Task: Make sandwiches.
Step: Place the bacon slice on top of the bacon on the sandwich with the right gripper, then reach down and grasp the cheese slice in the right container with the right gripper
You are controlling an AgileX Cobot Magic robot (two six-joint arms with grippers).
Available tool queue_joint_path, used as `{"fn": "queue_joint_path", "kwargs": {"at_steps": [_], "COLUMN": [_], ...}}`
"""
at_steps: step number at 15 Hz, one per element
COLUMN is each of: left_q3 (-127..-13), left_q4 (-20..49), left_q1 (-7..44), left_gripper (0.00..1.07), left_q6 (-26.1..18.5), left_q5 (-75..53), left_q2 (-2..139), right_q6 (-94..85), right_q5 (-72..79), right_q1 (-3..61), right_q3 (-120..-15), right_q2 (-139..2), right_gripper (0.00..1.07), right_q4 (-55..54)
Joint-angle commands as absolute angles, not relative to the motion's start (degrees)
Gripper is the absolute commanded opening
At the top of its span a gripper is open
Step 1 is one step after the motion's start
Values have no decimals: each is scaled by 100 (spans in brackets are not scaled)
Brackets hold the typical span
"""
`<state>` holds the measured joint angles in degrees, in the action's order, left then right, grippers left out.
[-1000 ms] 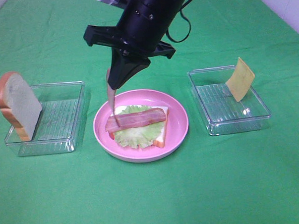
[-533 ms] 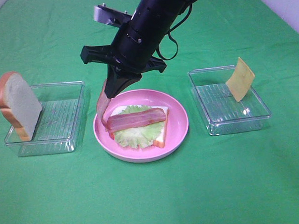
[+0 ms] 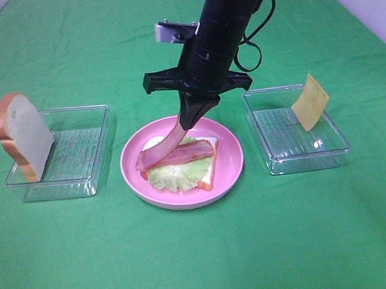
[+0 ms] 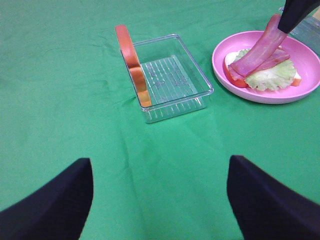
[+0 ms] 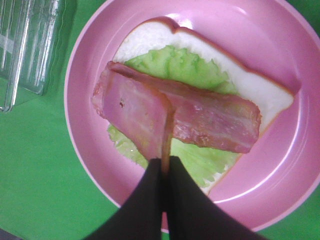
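An open sandwich lies on the pink plate point(image 3: 229, 172): a white bread slice point(image 5: 215, 57), frilly lettuce point(image 3: 175, 176) and one bacon strip point(image 3: 190, 152) lying flat. My right gripper point(image 3: 187, 121) is shut on a second bacon strip point(image 3: 167, 143), which slants from its tips down onto the first strip. The right wrist view shows the shut fingertips point(image 5: 152, 175) pinching the held strip point(image 5: 135, 115). My left gripper point(image 4: 160, 200) is open and empty over bare cloth. A second bread slice point(image 3: 21, 134) leans on the left tray. A yellow cheese slice point(image 3: 309, 101) leans in the right tray.
A clear plastic tray point(image 3: 75, 153) stands left of the plate and another clear tray point(image 3: 295, 137) to its right. Green cloth point(image 3: 197, 247) covers the table. The right arm reaches in from the back over the plate.
My right gripper has moved right, from above the plate's left edge to above its middle. The held bacon strip has gone from hanging steeply to slanting, its lower end still on the sandwich.
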<state>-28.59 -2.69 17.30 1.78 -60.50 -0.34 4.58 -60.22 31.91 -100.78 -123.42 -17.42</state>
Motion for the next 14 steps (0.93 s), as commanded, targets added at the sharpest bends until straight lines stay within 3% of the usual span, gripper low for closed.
{"fn": "queue_joint_path", "kwargs": {"at_steps": [1, 2, 3, 7, 14], "left_q3": [-2853, -2853, -2853, -2853, -2853], "left_q4": [-258, -258, -258, -258, -258], "left_q1": [1748, 1748, 1748, 1748, 1748], "left_gripper": [71, 71, 71, 71, 71], "left_q6": [172, 172, 172, 172, 172], "left_q5": [-5982, -5982, -5982, -5982, -5982], "left_q2": [-143, -143, -143, -143, -143], "right_q6": [481, 487, 590, 945, 945], "right_q5": [-6068, -6068, -6068, -6113, -6646], "right_q1": [3174, 3174, 3174, 3174, 3105], "right_q3": [-10055, -10055, -10055, -10055, -10124], "right_q2": [-12364, -12364, -12364, -12364, -12175], "right_gripper": [0, 3, 13, 66, 68], "right_q4": [-1713, -1696, -1587, -1014, 120]}}
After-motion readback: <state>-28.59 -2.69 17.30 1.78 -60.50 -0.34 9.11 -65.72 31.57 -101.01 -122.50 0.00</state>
